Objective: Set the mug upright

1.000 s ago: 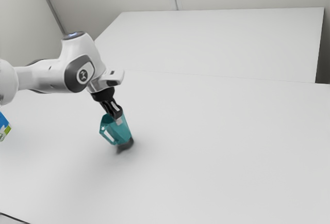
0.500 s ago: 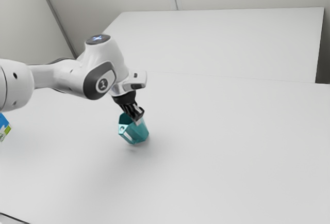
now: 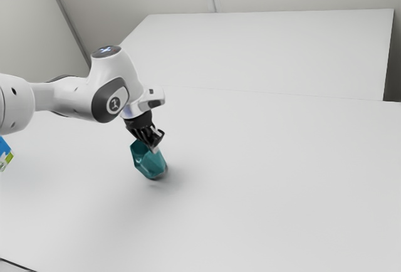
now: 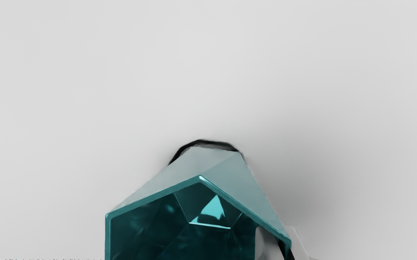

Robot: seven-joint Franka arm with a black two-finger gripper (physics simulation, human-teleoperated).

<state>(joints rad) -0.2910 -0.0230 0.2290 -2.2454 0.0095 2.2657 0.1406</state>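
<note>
My gripper (image 3: 154, 147) is shut on the teal mug (image 3: 149, 163) at its rim in the exterior view. The mug leans, its mouth up toward the exterior view's left and its base low by the table, over a soft shadow; whether the base touches is unclear. In the wrist view the six-sided mouth of the mug (image 4: 150, 231) faces the camera, and my gripper (image 4: 280, 240) pinches the wall with one finger inside and the other outside. I cannot make out the handle.
A white table (image 3: 269, 178) extends around the mug. At the exterior view's left edge stands a blue and green box (image 3: 5, 153), partly cut off. The table's edge shows as a thin dark line at the lower left corner.
My hand carried the mug toward the exterior view's right, then partway back left. The mug has turned in that time: its handle, visible on the left a second ago, no longer shows clearly.
</note>
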